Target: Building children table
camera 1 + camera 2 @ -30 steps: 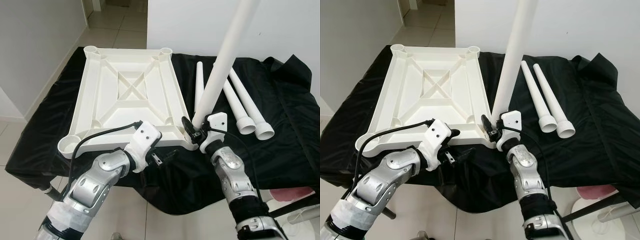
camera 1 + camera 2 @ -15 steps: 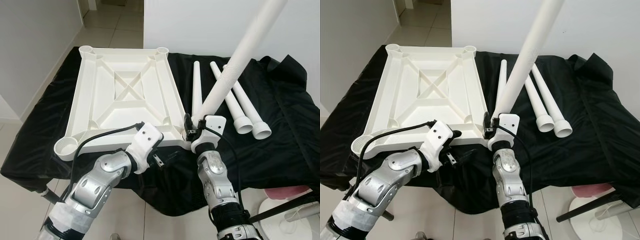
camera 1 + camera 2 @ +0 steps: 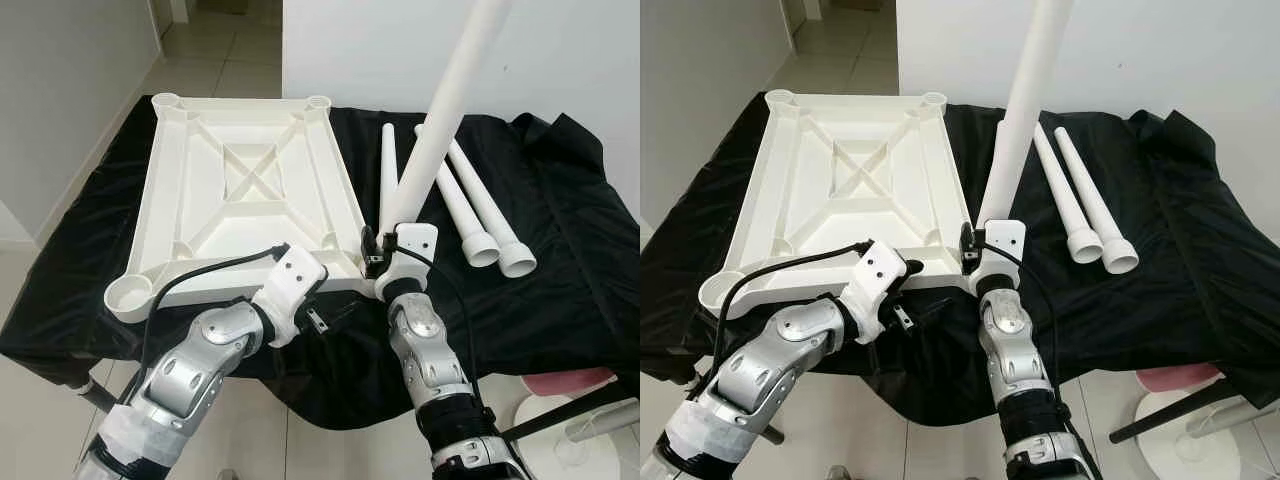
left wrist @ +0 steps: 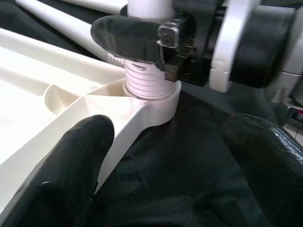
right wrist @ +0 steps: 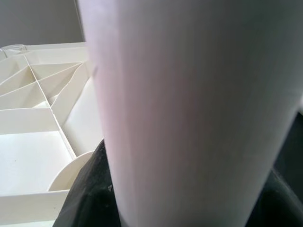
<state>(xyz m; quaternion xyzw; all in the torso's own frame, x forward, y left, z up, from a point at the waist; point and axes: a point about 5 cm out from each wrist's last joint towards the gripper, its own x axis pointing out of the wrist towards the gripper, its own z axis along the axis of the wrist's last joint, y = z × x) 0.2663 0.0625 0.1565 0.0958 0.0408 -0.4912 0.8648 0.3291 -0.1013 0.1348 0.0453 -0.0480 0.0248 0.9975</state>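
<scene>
With my right claw [image 3: 375, 262] clamped low on the leg [image 3: 440, 120], its threaded end just sitting in the near right corner socket of the upside-down tabletop [image 3: 240, 190], and my left claw [image 4: 170, 165] hovering spread beside it, I figured straightening beat twisting.

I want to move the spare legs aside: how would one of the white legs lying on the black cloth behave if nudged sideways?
A spare leg is a round, tapered tube, so it would probably roll, curving toward its narrow end. It looks like hollow plastic, likely light and stiff. The wrinkled black cloth may slow it, and the neighbouring leg lying alongside could stop it.
</scene>
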